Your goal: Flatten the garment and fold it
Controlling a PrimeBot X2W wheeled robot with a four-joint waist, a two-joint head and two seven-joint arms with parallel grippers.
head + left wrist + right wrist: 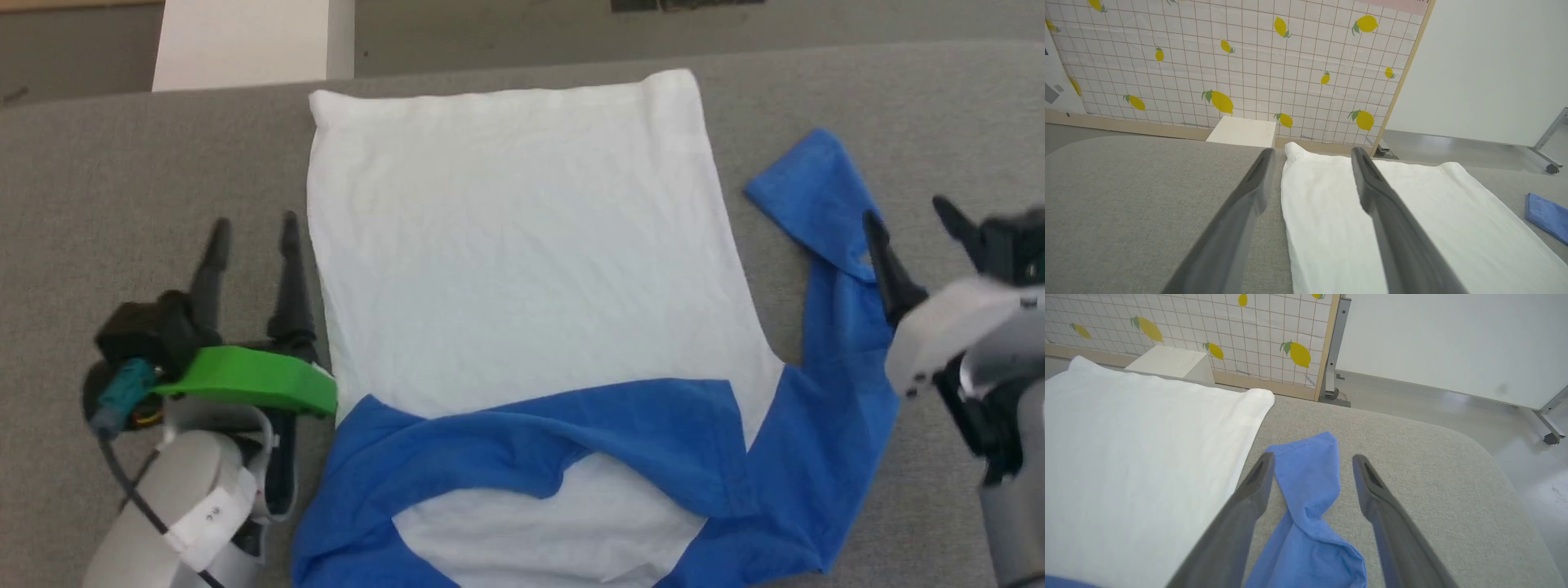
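Raglan shirt [522,245] on bench [122,163]. Left hand [254,220], right hand [904,210]: released. Risk: twisted blue sleeve [849,367] beside shirt bunching if folded unstraightened.

A staged test room: lemon-print backdrop panel [1249,61], wheeled stand [1550,130], grey padded table [1126,196].

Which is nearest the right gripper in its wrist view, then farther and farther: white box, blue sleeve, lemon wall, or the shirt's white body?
From the right gripper:
1. Blue sleeve, seen between its open fingers.
2. White body, on the left.
3. White box, past the table's far edge, upper left.
4. Lemon wall, behind the box.
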